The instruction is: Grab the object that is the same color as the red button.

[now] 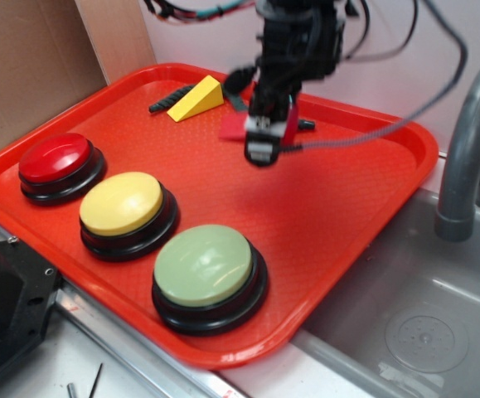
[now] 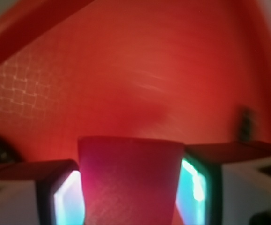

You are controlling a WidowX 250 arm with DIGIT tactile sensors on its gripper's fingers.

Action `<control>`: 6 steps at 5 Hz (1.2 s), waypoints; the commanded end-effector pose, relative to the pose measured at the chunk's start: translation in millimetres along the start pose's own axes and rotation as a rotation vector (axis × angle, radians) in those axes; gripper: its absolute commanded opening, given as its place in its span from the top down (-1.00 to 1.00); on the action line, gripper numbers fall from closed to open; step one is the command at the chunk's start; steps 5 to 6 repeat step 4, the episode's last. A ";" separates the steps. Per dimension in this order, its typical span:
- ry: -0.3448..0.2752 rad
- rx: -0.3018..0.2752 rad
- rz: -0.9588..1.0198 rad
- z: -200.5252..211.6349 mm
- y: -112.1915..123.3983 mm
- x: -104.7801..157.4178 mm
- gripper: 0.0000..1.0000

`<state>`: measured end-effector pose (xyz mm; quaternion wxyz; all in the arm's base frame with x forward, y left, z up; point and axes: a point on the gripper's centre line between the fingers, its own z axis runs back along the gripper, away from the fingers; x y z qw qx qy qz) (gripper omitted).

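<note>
The hand [image 1: 266,137] hangs over the far middle of the red tray [image 1: 364,207], blurred in the exterior view, so its fingers are hard to separate there. The wrist view settles it: the small red block [image 2: 129,180] sits squeezed between the two pads [image 2: 65,199], touching both, its bottom cut off by the picture's lower edge. In the exterior view only a red part of the block [image 1: 233,126] shows to the right of the hand; whether it rests on the tray or hangs just above it cannot be told.

The red button [image 1: 55,159] stands at the tray's left end, well apart from the hand. A yellow button [image 1: 122,203] and a pale green button [image 1: 204,265] follow along the near rim. A yellow wedge [image 1: 196,98] lies at the far side beside a black ribbed stick [image 1: 169,98], partly hiding it. A grey faucet [image 1: 463,141] is cut off at the right edge, above a sink [image 1: 422,332].
</note>
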<state>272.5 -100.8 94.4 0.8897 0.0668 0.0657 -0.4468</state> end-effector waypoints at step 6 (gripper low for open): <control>-0.119 -0.163 1.193 114.4 25.8 -89.4 1.00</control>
